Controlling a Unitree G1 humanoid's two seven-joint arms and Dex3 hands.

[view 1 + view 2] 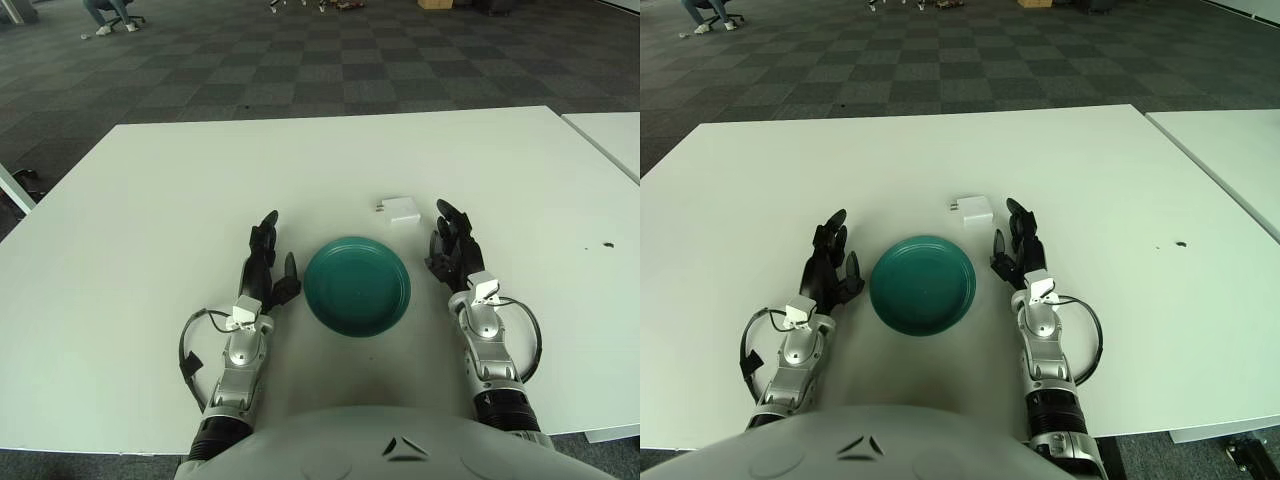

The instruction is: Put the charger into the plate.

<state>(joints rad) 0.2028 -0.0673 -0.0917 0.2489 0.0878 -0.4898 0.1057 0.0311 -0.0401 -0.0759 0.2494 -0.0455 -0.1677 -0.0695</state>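
A white charger (pixel 400 210) lies flat on the white table, just beyond the teal plate (pixel 357 285). The plate holds nothing. My right hand (pixel 455 245) rests on the table to the right of the plate, fingers spread and empty, its fingertips a few centimetres right of the charger. My left hand (pixel 267 260) rests left of the plate, fingers spread and empty. The charger also shows in the right eye view (pixel 975 210).
The white table (pixel 150 200) spans the view. A second white table (pixel 610 135) stands to the right across a narrow gap. A small dark speck (pixel 606 244) lies at the right. Dark checkered carpet lies beyond.
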